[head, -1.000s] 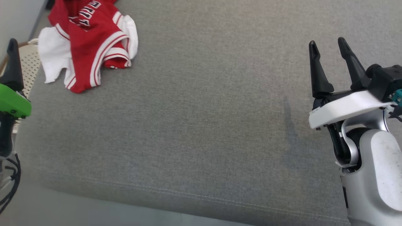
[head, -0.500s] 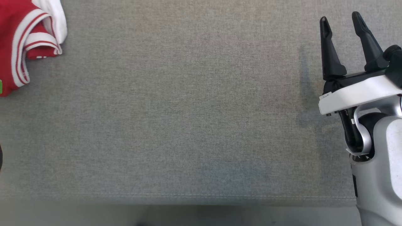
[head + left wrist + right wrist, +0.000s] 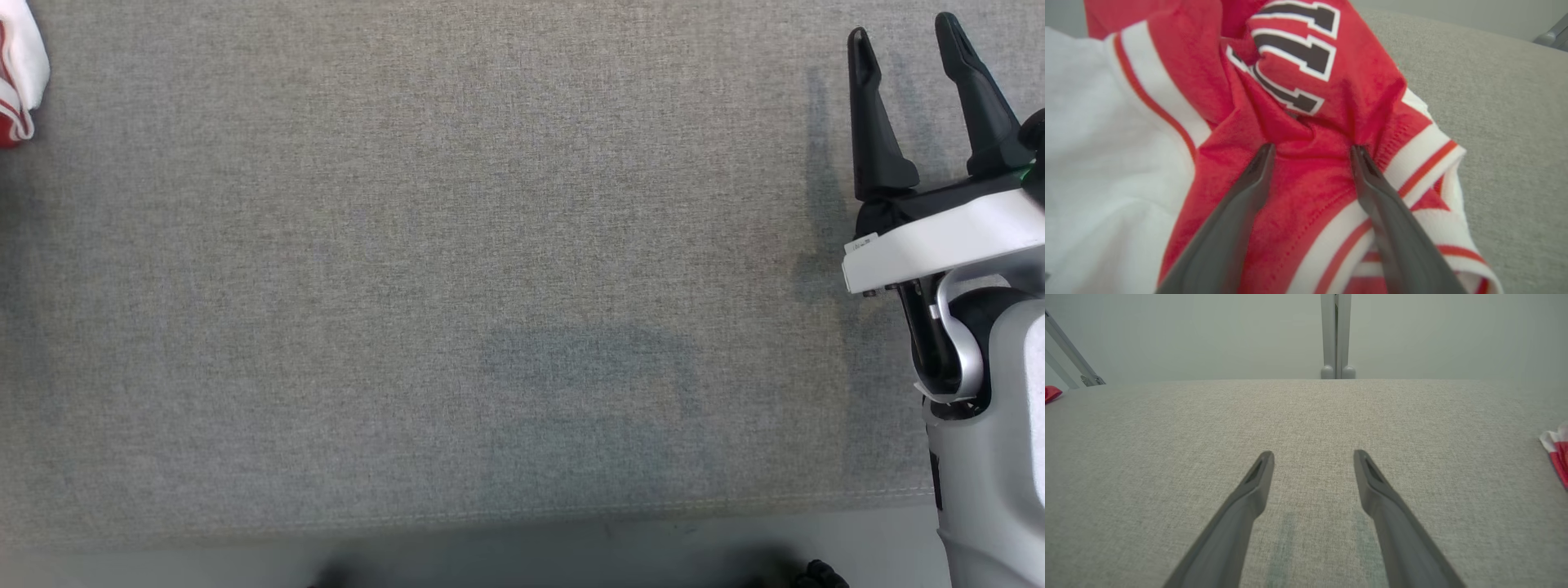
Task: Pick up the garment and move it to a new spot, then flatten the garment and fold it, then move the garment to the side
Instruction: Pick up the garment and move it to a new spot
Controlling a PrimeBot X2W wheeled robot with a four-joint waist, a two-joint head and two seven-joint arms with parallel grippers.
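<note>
The garment (image 3: 1298, 53) is a crumpled red jersey with white panels, white-and-red striped trim and black lettering. In the left wrist view it lies bunched on the grey cushion. My left gripper (image 3: 1312, 149) is open, and both fingertips press into the red fabric just below the lettering, with a ridge of cloth between them. In the head view a white and red corner of the garment (image 3: 18, 82) shows at the far left edge. My right gripper (image 3: 903, 31) is open at the far right, over bare cushion with nothing between its fingers (image 3: 1312, 455).
The grey upholstered surface (image 3: 490, 245) spans the head view, with its stitched front edge (image 3: 490, 516) near the bottom. A pale wall with an upright post (image 3: 1336, 335) stands behind its far edge. A bit of red-and-white cloth (image 3: 1555, 451) shows at the right edge of the right wrist view.
The head camera has swung, so the garment has slid to the picture's left edge and the left gripper has left it. The right gripper stays open but has moved lower.
</note>
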